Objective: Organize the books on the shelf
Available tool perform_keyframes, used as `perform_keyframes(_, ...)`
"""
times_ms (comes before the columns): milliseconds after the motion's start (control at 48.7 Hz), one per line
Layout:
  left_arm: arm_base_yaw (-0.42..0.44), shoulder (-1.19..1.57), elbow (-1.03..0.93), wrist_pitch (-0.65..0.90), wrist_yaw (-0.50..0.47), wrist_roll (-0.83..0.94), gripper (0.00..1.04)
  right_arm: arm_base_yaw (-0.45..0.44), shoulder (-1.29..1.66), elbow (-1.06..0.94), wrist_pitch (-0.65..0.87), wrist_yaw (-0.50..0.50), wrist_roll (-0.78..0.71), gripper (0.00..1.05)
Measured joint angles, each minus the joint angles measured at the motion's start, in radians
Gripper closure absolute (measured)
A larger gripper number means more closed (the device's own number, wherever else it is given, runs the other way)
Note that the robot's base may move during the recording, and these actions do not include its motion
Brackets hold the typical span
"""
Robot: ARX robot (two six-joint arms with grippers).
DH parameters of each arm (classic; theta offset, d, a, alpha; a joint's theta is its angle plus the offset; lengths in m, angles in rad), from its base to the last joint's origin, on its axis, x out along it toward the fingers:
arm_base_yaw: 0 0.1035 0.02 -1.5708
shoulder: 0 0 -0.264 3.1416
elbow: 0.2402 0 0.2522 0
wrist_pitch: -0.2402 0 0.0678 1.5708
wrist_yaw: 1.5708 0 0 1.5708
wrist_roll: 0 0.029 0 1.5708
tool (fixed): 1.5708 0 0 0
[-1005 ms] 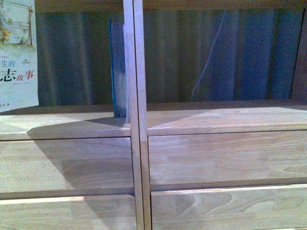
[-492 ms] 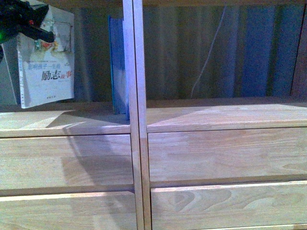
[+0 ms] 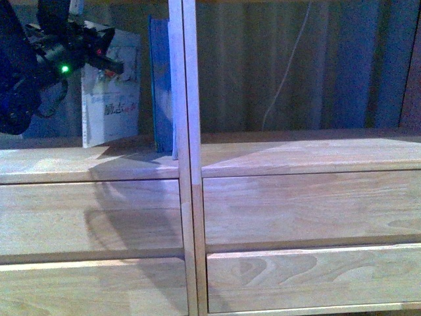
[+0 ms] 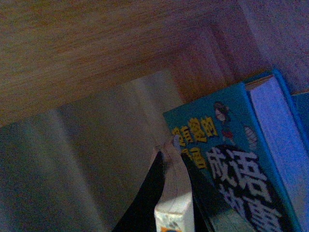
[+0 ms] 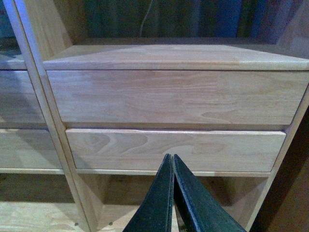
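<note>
Right inside left hand (image 3: pixel 100 54), white paperback (image 3: pixel 113 108)

A pleated grey-blue fabric curtain (image 3: pixel 342 66) hangs well beyond the jaws of the right gripper (image 5: pixel 171 157), filling the background ahead of and above them. A thin white cord (image 3: pixel 284 79) runs down in front of that curtain in a slight curve, ahead of those jaws and a little to their left. The same curtain shows dim and folded just past the jaws of the left gripper (image 4: pixel 169 155). Off to the right of the right jaws lies a dark brown surface (image 5: pixel 289 193), too dim to identify.
</note>
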Motion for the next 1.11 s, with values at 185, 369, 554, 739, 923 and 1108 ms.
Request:
perform_keyframes(185, -0.047, 0.048, 0.036, 0.001, -0.033, -0.044, 0.98, 0.0, -0.067, 0.0, -0.067, 0.0, 0.0, 1.02)
perform_keyframes(369, -0.059, 0.064, 0.036, -0.001, -0.06, -0.061, 0.98, 0.0, -0.113, 0.0, -0.113, 0.0, 0.0, 1.02)
perform_keyframes(554, -0.063, 0.066, 0.04, -0.019, -0.101, -0.064, 0.98, 0.0, -0.242, 0.0, -0.274, 0.0, 0.0, 1.02)
perform_keyframes(739, -0.064, 0.067, 0.042, -0.034, -0.12, -0.06, 0.78, 0.0, -0.321, 0.0, -0.325, 0.001, 0.0, 1.02)
perform_keyframes(923, -0.065, 0.074, 0.028, -0.032, -0.128, -0.06, 0.48, 0.0, -0.322, 0.0, -0.327, 0.002, 0.0, 1.02)
perform_keyframes(1108, -0.066, 0.071, -0.035, -0.02, -0.132, -0.061, 0.2, 0.0, -0.322, 0.0, -0.327, 0.002, 0.0, 1.02)
